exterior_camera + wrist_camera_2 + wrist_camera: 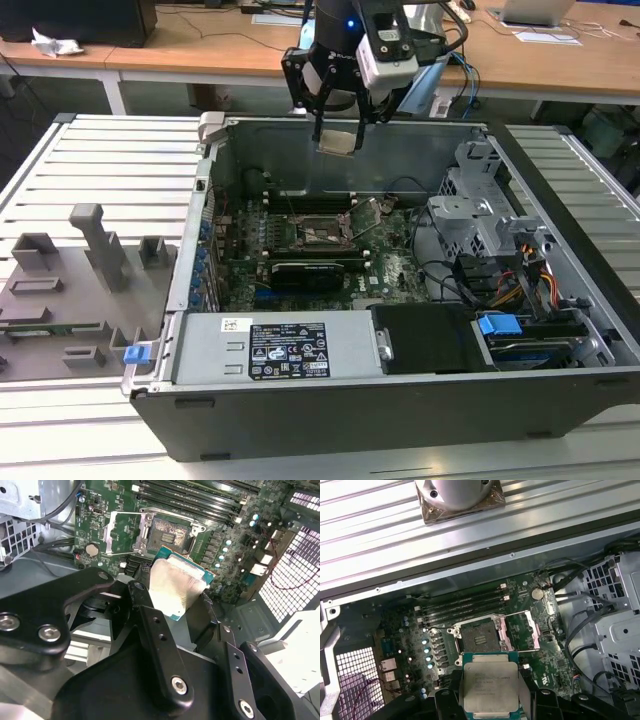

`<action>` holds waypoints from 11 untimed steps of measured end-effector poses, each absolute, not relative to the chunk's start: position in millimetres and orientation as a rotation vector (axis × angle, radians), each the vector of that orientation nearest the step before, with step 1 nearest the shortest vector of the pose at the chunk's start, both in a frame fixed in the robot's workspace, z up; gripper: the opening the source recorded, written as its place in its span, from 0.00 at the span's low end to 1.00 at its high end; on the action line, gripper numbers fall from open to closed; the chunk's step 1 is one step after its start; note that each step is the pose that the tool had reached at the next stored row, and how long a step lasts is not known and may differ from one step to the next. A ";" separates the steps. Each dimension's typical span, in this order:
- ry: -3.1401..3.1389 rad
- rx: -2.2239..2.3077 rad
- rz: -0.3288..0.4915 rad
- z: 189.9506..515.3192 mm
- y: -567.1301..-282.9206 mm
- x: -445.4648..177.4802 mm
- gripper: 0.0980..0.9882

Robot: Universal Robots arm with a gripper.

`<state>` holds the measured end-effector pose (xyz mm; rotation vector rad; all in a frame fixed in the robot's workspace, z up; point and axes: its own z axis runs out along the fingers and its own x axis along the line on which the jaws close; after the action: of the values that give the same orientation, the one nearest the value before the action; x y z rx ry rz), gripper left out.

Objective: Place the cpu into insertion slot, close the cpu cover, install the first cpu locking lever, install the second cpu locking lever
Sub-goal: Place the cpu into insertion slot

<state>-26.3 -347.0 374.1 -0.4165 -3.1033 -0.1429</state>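
Gripper [339, 138] holding cpu [489, 686], above insertion slot [479, 639] (cpu cover [503, 632] open)

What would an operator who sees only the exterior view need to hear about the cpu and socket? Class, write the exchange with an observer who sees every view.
Operator: Is that pale square in the gripper the cpu?
Observer: Yes. The first wrist view shows the cpu, silver top with a green rim, clamped in the gripper.
Operator: Is the socket ready?
Observer: In the first wrist view the socket is empty, and the cover lies open beside it.
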 end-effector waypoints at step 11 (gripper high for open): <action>-3.097 -0.472 -0.143 374.1 -347.0 -26.3 0.48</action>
<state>-26.3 -347.0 374.1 -0.4724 -3.0969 -0.1432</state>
